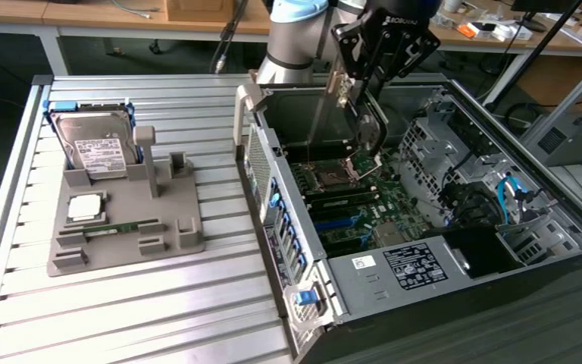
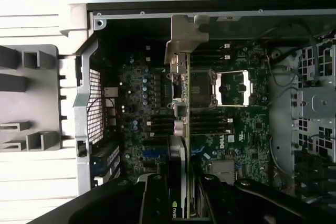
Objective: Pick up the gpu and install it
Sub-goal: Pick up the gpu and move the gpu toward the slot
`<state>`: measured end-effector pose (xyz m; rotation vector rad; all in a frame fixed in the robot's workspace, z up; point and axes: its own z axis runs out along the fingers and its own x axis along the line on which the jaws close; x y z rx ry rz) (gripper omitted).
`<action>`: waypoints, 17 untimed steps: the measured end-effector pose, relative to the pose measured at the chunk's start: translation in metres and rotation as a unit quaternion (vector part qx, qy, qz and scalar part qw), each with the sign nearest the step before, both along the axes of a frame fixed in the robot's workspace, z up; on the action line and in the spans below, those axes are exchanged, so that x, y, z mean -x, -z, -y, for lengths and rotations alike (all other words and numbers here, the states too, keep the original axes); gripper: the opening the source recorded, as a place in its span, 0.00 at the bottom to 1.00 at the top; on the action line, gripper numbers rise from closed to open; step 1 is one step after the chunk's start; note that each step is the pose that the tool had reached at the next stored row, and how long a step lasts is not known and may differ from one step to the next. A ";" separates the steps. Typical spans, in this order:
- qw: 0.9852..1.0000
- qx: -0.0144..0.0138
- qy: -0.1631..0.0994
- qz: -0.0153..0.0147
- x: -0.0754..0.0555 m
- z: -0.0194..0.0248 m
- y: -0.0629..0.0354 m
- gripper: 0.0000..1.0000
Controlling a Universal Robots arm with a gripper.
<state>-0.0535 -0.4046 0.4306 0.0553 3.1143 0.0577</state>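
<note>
The gpu (image 1: 365, 121) hangs on edge above the open computer case (image 1: 270, 174), over the motherboard (image 1: 336, 205) near the processor socket. My gripper (image 1: 364, 72) is shut on the card's upper part. In the wrist view the gpu (image 2: 181, 93) appears edge-on, running away from my gripper (image 2: 181, 205). Its pale metal end bracket (image 2: 184, 40) is at the far end, toward the case's rear wall. The black fingers (image 2: 155, 198) clamp the board from both sides. The card is still above the board's slots (image 2: 157, 153), not seated.
A grey fixture tray (image 1: 119, 227) lies on the slatted table at the exterior view's left. It carries a hard drive (image 1: 94, 144), a processor (image 1: 84, 206) and a green memory stick (image 1: 109, 226). Drive cages and cables (image 1: 503, 189) fill the case's far side.
</note>
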 end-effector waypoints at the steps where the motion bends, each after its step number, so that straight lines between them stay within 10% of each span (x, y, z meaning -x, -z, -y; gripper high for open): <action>1: 1.000 0.000 0.000 0.000 -0.001 0.0009 0.0003 0.27; 17: 1.000 0.000 0.000 0.000 -0.013 0.0034 0.0027 0.27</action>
